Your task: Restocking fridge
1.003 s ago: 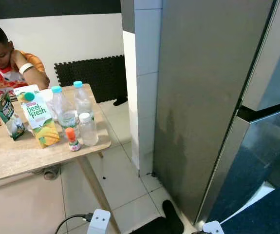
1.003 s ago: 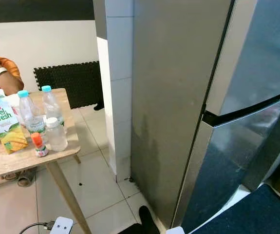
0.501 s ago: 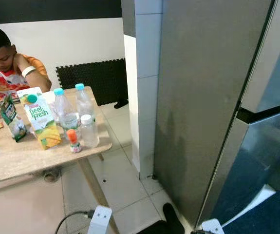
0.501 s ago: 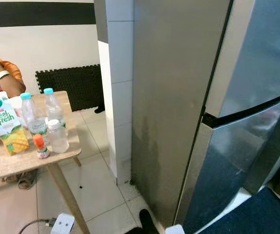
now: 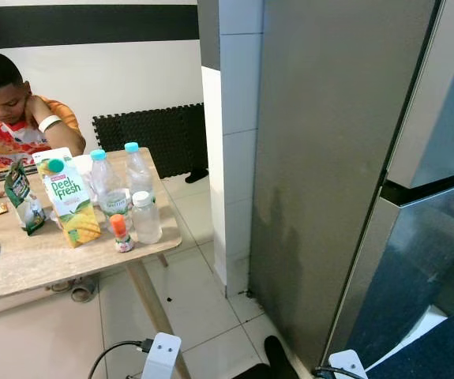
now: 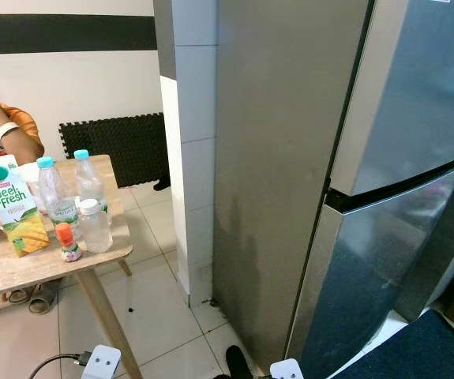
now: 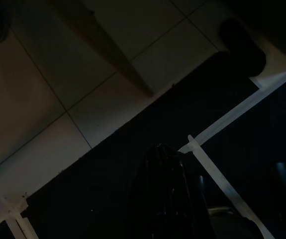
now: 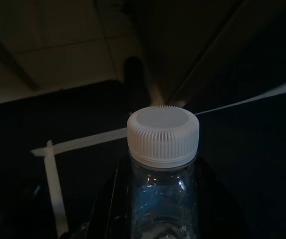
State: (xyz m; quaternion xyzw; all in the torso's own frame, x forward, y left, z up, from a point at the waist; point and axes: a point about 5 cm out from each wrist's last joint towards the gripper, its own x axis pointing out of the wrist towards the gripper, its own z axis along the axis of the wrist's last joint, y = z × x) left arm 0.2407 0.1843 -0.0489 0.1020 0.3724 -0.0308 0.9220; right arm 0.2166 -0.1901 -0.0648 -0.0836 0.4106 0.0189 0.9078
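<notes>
now the fridge (image 5: 345,158) and table (image 5: 29,264) sit lower.

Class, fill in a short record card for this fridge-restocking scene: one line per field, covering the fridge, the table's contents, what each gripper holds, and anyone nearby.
Fridge: tall silver two-door fridge, both doors closed.
Table: light wooden table, left of the fridge.
On table: mango juice carton with green cap; two clear water bottles with blue caps; short clear bottle with white cap; small orange-capped bottle; green snack pouch.
Right gripper: holds a clear plastic bottle with white ribbed cap.
Left gripper: hangs idle above the floor.
Person: seated behind the table.
</notes>
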